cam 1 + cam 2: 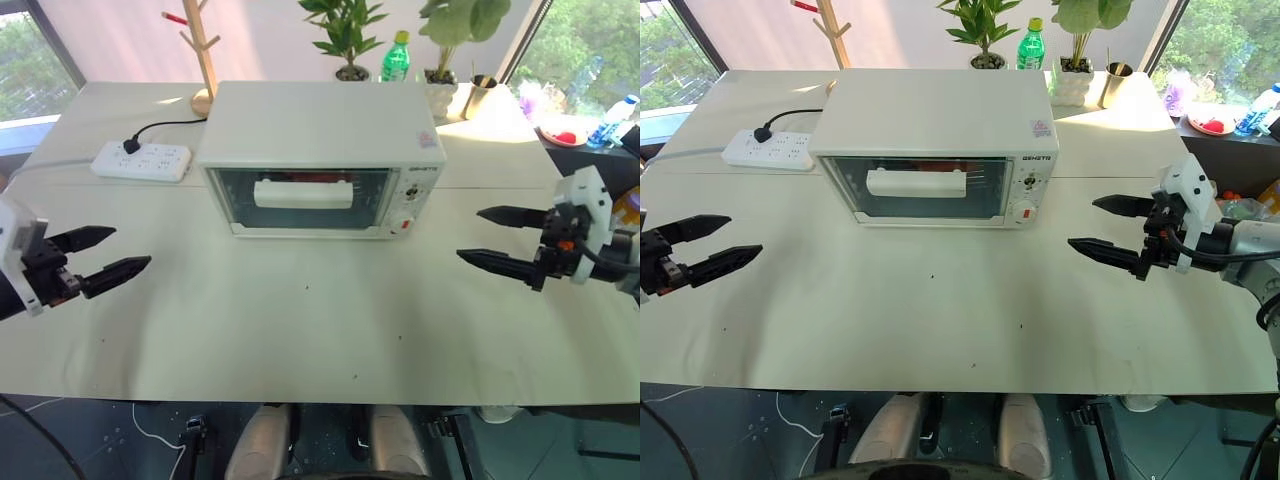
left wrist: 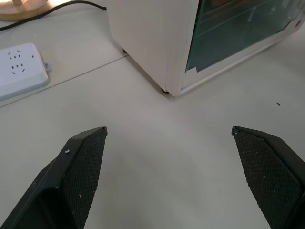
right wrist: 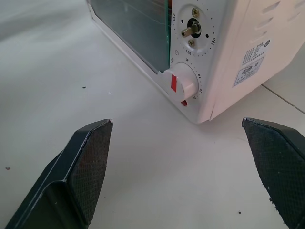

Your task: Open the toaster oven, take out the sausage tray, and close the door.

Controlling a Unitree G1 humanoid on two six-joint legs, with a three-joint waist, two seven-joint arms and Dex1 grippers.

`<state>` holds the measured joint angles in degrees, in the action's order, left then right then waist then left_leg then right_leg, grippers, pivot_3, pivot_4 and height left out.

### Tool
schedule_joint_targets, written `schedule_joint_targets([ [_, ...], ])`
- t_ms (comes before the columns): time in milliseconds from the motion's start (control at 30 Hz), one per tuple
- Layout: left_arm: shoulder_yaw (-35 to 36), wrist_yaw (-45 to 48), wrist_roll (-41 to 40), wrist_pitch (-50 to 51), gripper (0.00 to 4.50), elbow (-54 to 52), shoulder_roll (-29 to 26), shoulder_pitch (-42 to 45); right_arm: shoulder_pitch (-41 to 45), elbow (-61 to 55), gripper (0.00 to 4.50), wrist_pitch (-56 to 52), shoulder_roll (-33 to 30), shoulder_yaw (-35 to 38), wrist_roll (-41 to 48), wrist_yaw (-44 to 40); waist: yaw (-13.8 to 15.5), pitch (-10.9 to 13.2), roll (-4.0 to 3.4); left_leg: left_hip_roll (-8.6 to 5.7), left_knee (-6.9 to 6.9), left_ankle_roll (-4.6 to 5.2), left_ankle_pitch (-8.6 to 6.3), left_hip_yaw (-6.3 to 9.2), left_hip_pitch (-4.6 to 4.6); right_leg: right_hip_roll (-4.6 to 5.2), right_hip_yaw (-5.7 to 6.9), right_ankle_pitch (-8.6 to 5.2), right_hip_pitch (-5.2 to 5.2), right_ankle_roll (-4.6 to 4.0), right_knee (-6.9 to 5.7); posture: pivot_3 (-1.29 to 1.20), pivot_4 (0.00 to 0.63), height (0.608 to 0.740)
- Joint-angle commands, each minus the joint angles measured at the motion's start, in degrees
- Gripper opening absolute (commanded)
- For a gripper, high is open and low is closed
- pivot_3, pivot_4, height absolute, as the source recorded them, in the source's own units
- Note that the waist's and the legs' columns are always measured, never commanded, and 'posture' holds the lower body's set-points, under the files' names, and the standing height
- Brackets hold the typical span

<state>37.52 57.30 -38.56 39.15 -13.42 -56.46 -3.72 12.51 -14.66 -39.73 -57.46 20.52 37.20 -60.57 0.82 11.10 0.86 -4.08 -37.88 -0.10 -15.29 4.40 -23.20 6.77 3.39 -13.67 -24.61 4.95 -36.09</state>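
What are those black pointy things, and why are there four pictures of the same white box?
The pointy things are a robot's two "hands", each called an end effector. The left end effector and the right end effector both stand open and hold nothing.

Two pictures come from cameras on the robot's head, looking down at the table. The other two come from small cameras on its wrists, looking out between the black fingers.

The white box is a toaster oven. Its glass door is shut, with a white handle across it. Something red shows behind the glass, too dim to name. A white power strip lies beside the oven, and plants and a green bottle stand behind it.
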Motion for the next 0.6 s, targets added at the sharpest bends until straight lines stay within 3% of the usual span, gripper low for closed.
schedule_joint_targets([
  [33,1.1,0.2,2.4,-3.1,4.44,0.7,-1.2,-0.1,-0.5,-2.1,4.46,0.3,-0.6,1.8,0.4,0.6,0.0,0.0,0.0,0.0,0.0,0.0,0.0,0.0,0.0,0.0,0.0,0.0,0.0,0.0,0.0,0.0,0.15,0.717],
  [233,-0.3,-1.3,4.3,-4.9,4.44,1.6,0.3,0.3,-0.3,-0.9,4.46,2.0,0.9,0.4,-2.9,5.3,0.0,0.0,0.0,0.0,-0.02,0.0,0.0,0.0,0.0,0.01,0.0,0.01,0.0,-0.01,0.0,0.0,0.15,0.717],
  [600,-1.9,-2.2,-0.8,-1.2,4.44,1.4,1.1,7.2,1.8,-1.6,4.46,-1.0,1.4,1.1,1.0,5.5,0.0,0.0,0.0,-0.02,-0.1,0.0,0.0,0.0,0.0,0.0,0.0,0.08,0.04,0.07,-0.02,0.0,0.15,0.717],
])
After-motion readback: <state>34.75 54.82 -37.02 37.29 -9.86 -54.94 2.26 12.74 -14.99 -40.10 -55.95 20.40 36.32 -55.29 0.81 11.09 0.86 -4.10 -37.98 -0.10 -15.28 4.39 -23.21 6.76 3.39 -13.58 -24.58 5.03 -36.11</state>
